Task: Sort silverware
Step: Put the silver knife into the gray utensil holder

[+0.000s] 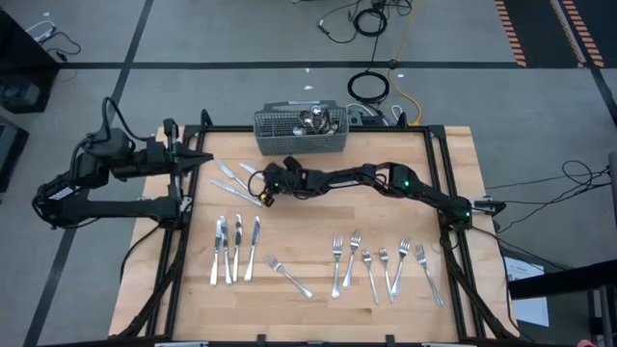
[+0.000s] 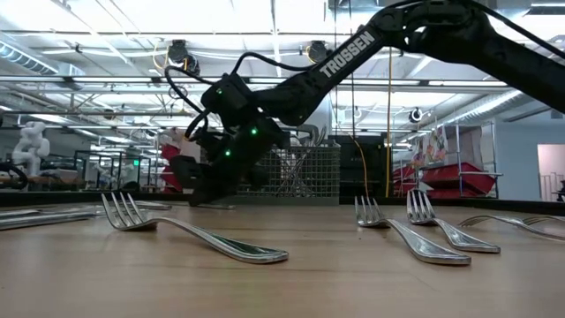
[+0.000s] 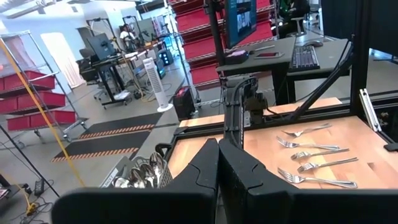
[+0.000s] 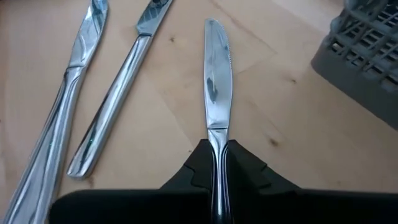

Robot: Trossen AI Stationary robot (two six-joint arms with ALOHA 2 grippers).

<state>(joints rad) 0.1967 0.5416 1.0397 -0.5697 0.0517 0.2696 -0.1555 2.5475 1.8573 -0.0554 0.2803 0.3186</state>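
Silverware [image 1: 231, 249] lies sorted in rows on the wooden table [image 1: 318, 217]: four knives toward the left arm's side, a loose fork [image 1: 289, 277] in the middle, and a run of forks [image 1: 386, 267] toward the right. More pieces sit in the grey mesh basket [image 1: 301, 132] at the far edge. Biggest worry from where I stand: the right arm stretches a long way across the table, low over the wood, and any lift or swing could drag across the two loose knives [image 4: 93, 93] lying just beside its catch and scatter them.

Next, the grip itself. The right gripper [image 4: 219, 163] has clamped down on the handle of one table knife [image 4: 217, 74], near the blade, with the whole blade sticking out ahead. Held that way, I'd guess the knife could pivot or slip out when raised, and the blade tip sits near the basket, so it might clip the mesh.

Smallest risk: the left gripper [image 3: 217, 174], fingers pressed together on nothing, waits at the table's left edge, well apart.
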